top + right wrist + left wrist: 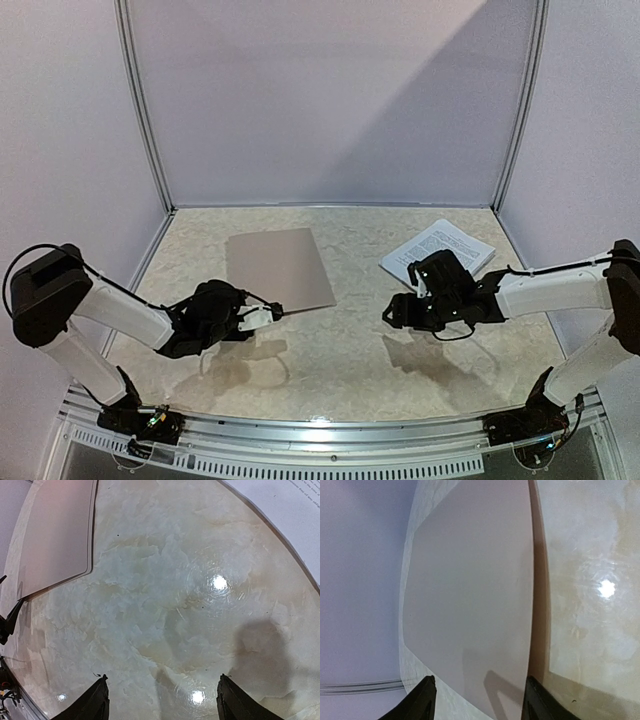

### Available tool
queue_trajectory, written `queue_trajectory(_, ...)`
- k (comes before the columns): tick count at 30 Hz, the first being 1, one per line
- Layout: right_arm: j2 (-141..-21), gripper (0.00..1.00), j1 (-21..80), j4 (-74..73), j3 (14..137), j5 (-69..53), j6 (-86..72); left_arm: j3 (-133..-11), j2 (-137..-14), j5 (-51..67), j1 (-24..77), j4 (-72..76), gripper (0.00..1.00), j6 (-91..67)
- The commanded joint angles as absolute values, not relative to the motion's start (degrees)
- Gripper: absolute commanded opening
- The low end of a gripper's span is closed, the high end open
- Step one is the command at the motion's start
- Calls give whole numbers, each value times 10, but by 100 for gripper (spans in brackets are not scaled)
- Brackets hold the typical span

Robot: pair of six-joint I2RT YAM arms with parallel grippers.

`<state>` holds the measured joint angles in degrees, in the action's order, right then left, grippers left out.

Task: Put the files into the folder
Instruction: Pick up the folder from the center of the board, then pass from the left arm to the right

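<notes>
The folder (278, 268) lies shut and flat on the table, tan and plain, left of centre; it also fills the left wrist view (470, 590) and shows far left in the right wrist view (57, 535). My left gripper (272, 314) is at its near left corner, jaws apart (477, 697), with the corner between them and the right finger (535, 702) at the folder's edge. The files (440, 250), white printed sheets, lie at the back right (285, 515). My right gripper (393, 313) hovers open over bare table (162, 695), in front of the files.
The marble-patterned table top (340, 350) is walled by pale panels at the back and both sides. A metal rail (320, 430) runs along the near edge by the arm bases. Bare table separates folder from files.
</notes>
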<state>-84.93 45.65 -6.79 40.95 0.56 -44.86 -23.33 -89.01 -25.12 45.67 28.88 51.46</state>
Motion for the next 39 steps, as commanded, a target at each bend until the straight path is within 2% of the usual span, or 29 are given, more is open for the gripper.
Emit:
queue_trajectory(1,-868,73,460,-62,430,6,-457,-210,-906,-253,448,378,60,538)
queue_trajectory(5,-885,73,460,-65,447,-14,-456,-203,-931,-250,442,407,60,556)
queue_trajectory(12,-910,73,460,-41,455,-37,-465,-196,-964,-252,434,458,49,569)
queue_trajectory(14,-921,73,460,-40,464,-43,-463,-195,-972,-253,433,471,39,570)
queue_trajectory(18,-941,73,461,-13,481,-71,-469,-197,-970,-262,433,493,1,570)
queue_trajectory(25,-1005,73,460,89,525,-129,-530,-209,-873,-219,433,397,0,503)
queue_trajectory(28,-1055,74,459,176,549,-180,-575,-219,-829,-191,433,329,0,473)
queue_trajectory(33,-1139,74,451,320,579,-245,-669,-205,-820,-190,435,332,0,473)
queue_trajectory(39,-1159,74,439,401,558,-226,-722,-201,-826,-187,434,337,0,475)
